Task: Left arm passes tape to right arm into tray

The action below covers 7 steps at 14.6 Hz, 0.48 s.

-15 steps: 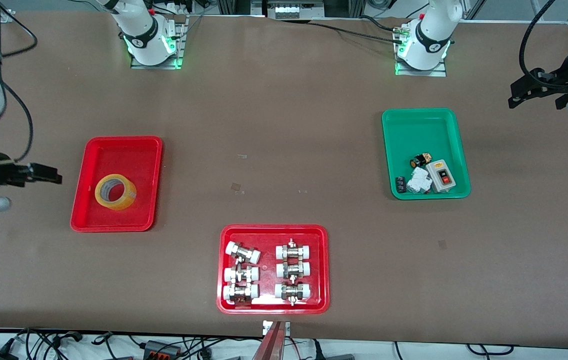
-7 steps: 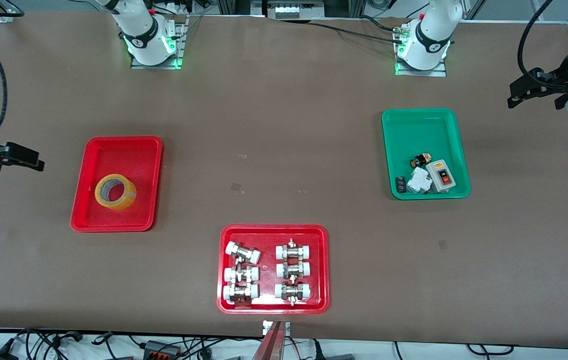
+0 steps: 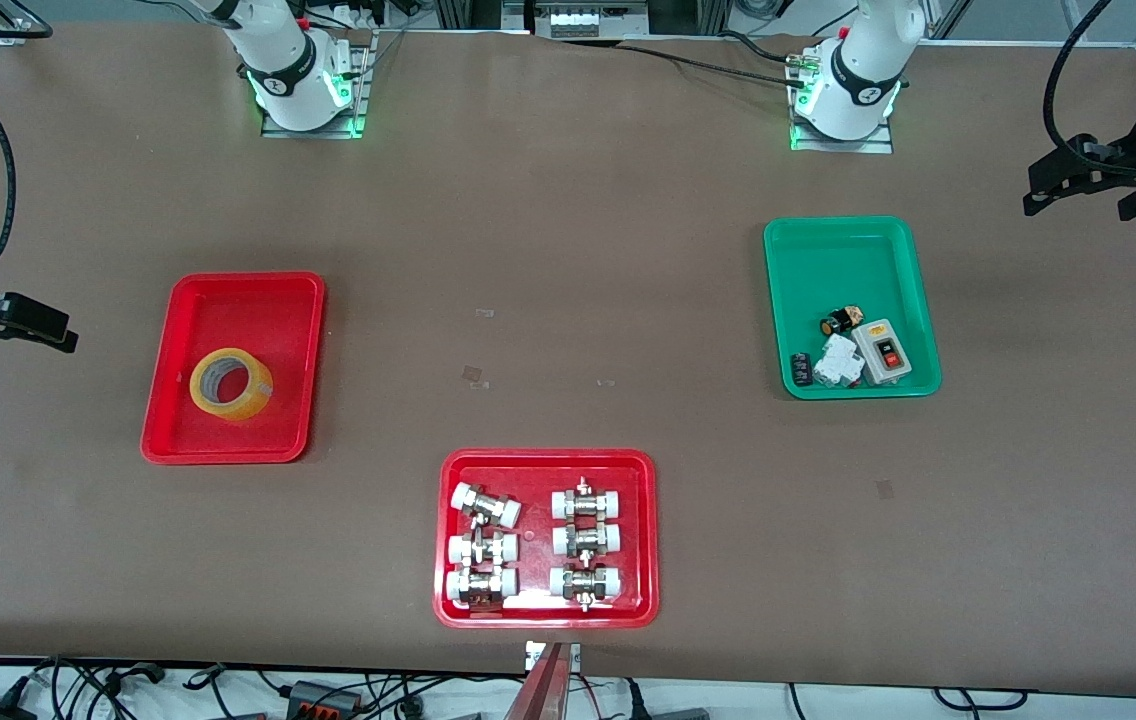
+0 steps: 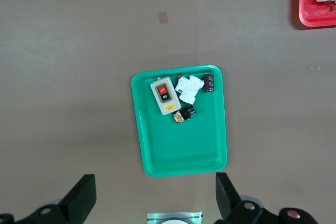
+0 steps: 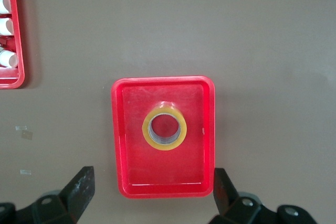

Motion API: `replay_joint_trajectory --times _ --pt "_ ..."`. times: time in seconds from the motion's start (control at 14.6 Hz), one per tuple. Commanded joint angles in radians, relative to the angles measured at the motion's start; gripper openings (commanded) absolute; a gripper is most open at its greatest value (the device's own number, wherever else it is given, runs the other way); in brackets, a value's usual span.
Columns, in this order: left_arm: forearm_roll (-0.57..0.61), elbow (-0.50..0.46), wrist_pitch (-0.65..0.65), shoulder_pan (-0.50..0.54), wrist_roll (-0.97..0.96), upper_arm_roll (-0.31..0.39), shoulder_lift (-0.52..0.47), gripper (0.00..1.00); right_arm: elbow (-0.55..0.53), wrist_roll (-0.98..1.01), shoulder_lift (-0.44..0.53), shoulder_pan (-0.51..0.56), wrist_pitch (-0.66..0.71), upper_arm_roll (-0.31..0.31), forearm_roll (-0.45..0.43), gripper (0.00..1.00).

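The yellow tape (image 3: 231,384) lies flat in the plain red tray (image 3: 240,300), toward the right arm's end of the table. My right gripper (image 3: 50,334) is open and empty, up in the air beside the tray, over the table's end. In the right wrist view the tape (image 5: 164,128) sits in the middle of the tray (image 5: 119,145), well below the open gripper (image 5: 152,191). My left gripper (image 3: 1036,196) is open and empty, high over the left arm's end of the table; it also shows in the left wrist view (image 4: 152,199).
A green tray (image 3: 838,260) with a switch box and small parts lies below the left gripper, also in the left wrist view (image 4: 178,145). A red tray with metal pipe fittings (image 3: 448,540) lies nearest the front camera. Two green-lit bases stand at the table's back.
My right gripper has drawn away from the red tray toward the table's end, empty. The tape has stayed in the tray. My left gripper has barely shifted.
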State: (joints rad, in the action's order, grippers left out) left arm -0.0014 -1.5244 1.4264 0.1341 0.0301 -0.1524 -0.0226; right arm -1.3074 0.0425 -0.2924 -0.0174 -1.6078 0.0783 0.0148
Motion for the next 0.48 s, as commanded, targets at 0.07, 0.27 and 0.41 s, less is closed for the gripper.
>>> replay_joint_trajectory --times 0.07,0.27,0.41 --pt "0.018 0.013 -0.006 0.009 0.031 -0.001 0.0 1.0 -0.221 0.01 0.142 -0.015 -0.092 0.009 -0.019 1.0" --pt "0.017 0.012 0.014 0.053 0.096 -0.001 0.009 1.0 -0.344 0.01 0.22 -0.021 -0.15 0.002 -0.039 1.0" --pt "0.017 0.012 0.014 0.058 0.096 -0.001 0.009 1.0 -0.372 0.008 0.249 -0.019 -0.149 0.0 -0.039 1.0"
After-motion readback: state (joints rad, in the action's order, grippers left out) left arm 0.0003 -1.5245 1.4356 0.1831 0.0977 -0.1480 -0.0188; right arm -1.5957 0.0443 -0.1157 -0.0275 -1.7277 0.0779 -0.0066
